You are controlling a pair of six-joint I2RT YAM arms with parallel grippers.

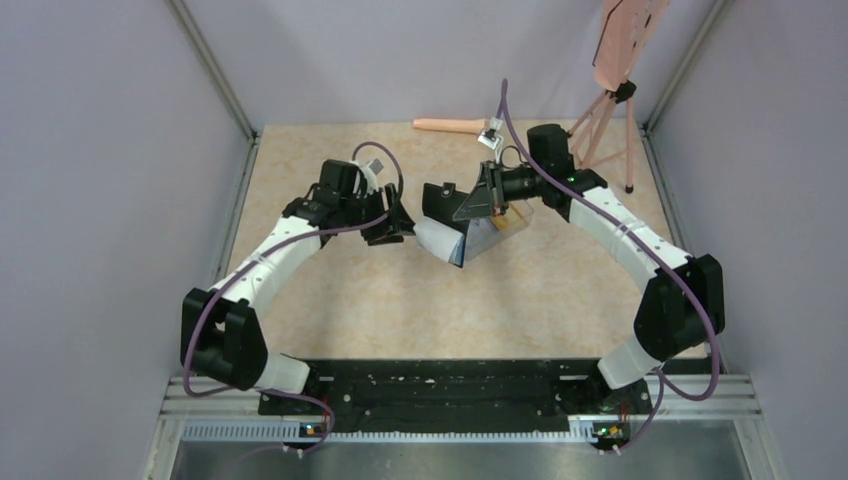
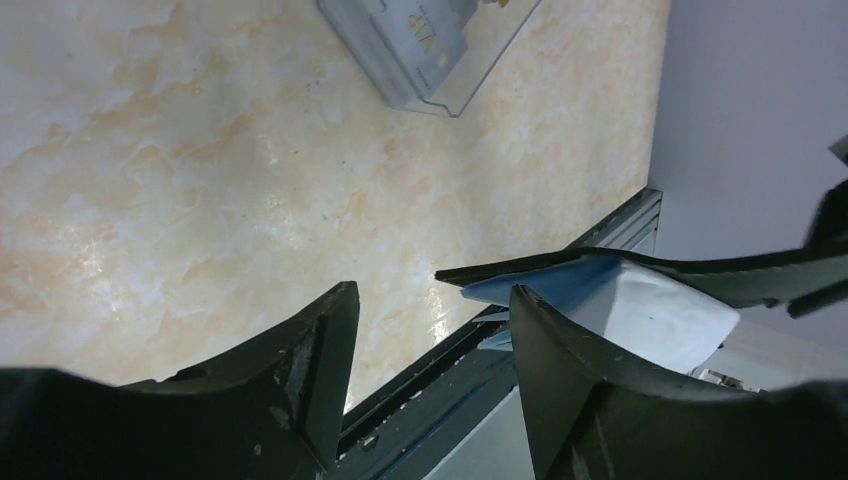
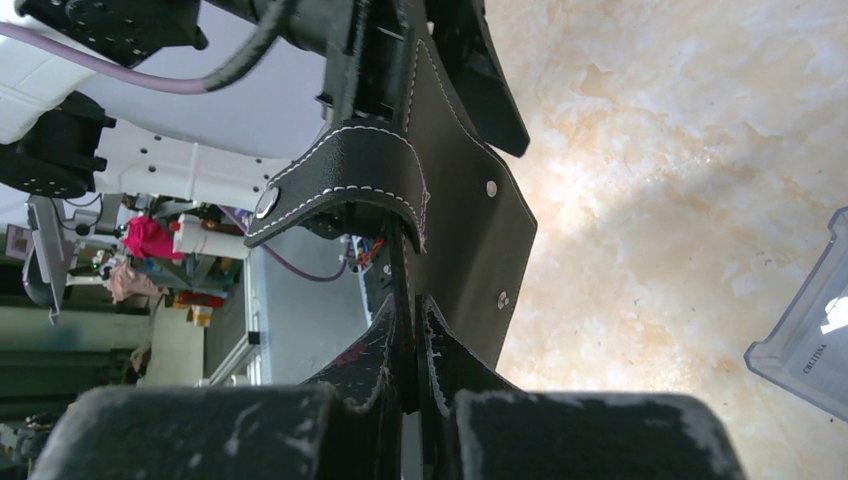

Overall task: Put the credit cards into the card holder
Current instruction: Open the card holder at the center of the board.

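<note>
The black card holder (image 1: 443,205) hangs open above the table, its blue-grey inside pockets (image 1: 452,243) facing down and left. My right gripper (image 1: 480,203) is shut on its black flap; in the right wrist view the jaws (image 3: 410,308) pinch the leather below the clasp tab (image 3: 340,180). My left gripper (image 1: 400,228) is open and empty just left of the holder. In the left wrist view (image 2: 432,292) the holder's edge and pale pocket (image 2: 660,310) lie beside the right finger. A grey-white credit card (image 2: 410,30) and a yellow-orange card (image 1: 510,223) lie in a clear box.
The clear plastic box (image 1: 497,232) sits on the table under and right of the holder; it also shows in the left wrist view (image 2: 450,80) and the right wrist view (image 3: 805,345). A pink tripod (image 1: 605,120) and a pink bar (image 1: 450,124) stand at the back.
</note>
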